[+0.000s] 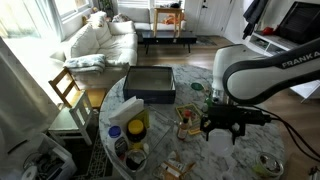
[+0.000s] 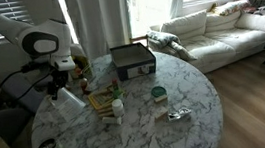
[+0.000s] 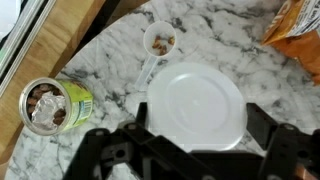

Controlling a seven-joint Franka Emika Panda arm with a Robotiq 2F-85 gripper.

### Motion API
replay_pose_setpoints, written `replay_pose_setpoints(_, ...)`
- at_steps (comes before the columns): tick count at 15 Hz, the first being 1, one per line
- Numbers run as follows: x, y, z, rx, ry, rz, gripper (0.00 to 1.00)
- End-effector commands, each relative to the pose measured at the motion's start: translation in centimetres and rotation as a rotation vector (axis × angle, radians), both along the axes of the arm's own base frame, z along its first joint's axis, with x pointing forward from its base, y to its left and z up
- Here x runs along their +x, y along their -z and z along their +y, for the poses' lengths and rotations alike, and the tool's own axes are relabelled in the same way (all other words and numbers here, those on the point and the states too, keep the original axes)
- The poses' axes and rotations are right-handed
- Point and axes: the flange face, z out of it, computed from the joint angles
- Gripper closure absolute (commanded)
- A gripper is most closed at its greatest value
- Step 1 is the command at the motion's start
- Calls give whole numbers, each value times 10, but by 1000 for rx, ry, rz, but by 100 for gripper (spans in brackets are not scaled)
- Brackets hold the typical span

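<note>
The white arm point(image 1: 250, 75) comes in from the right edge of an exterior view, bends at a thick joint and turns its wrist straight down, so the hand point(image 1: 222, 132) hangs just above the table point(image 2: 185, 138) at lower right of centre. Its two dark fingers are spread wide and most likely grip a thick object. In the wrist view they show along the bottom edge, one at each side of a white plastic tub point(image 3: 197, 105). The tub is seen end-on in the middle of that frame, directly below the hand, and the fingers most likely hold it. Just above the tub, a white scoop point(image 3: 158, 42) holds some brown bits, with its handle running down to the tub's rim. An opened tin can point(image 3: 55, 105) with a green label stands at the left, and the corner of an orange bag point(image 3: 298, 35) shows at upper right. The table is round with a grey-veined top, and a black box point(image 2: 131, 59) sits near its far side. Beyond it are a pale sofa point(image 2: 212, 25), a wood floor point(image 2: 261, 100) and a wooden chair point(image 1: 68, 90).
</note>
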Motion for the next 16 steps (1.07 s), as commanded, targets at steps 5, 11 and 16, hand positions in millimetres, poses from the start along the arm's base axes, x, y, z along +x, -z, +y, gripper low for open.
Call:
replay_pose_setpoints(5, 3, 31, 6, 111, 97, -25, 31)
replay_pose_setpoints(11, 9, 48, 3, 189, 156, -38, 0)
replay_pose_setpoints(16, 9, 33, -8, 281, 225, -15, 0)
